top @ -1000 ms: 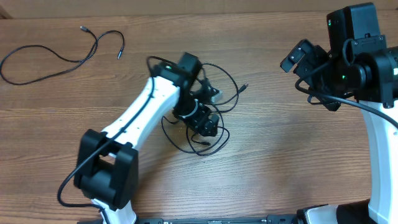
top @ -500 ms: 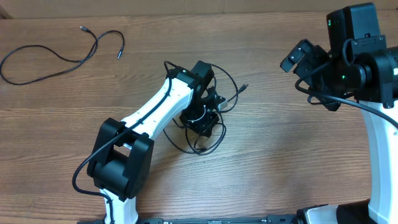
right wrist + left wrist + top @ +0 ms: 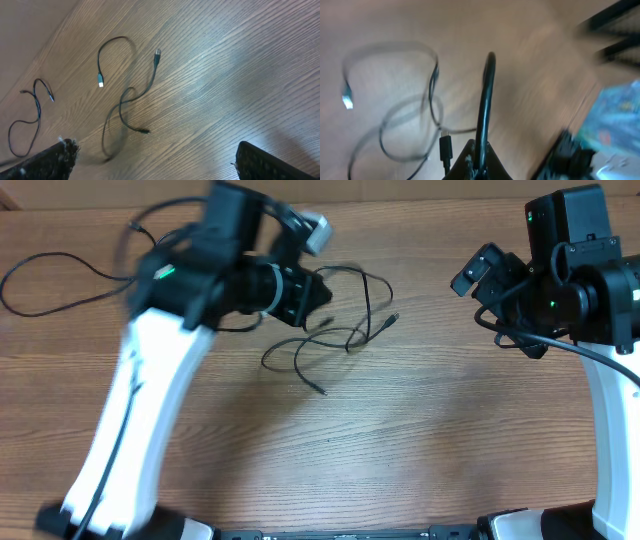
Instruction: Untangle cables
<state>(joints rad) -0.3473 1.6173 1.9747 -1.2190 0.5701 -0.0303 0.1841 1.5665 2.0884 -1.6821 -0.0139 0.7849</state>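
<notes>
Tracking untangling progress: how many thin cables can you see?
3: lone cable far left; held cable in shut left gripper; third cable mid-table. Blur may hide more.

The left gripper point(image 3: 479, 161) sits pinched tight on a cable point(image 3: 485, 100), arm outstretched. The right gripper point(image 3: 478, 272) hangs raised, jaws wide.
</notes>
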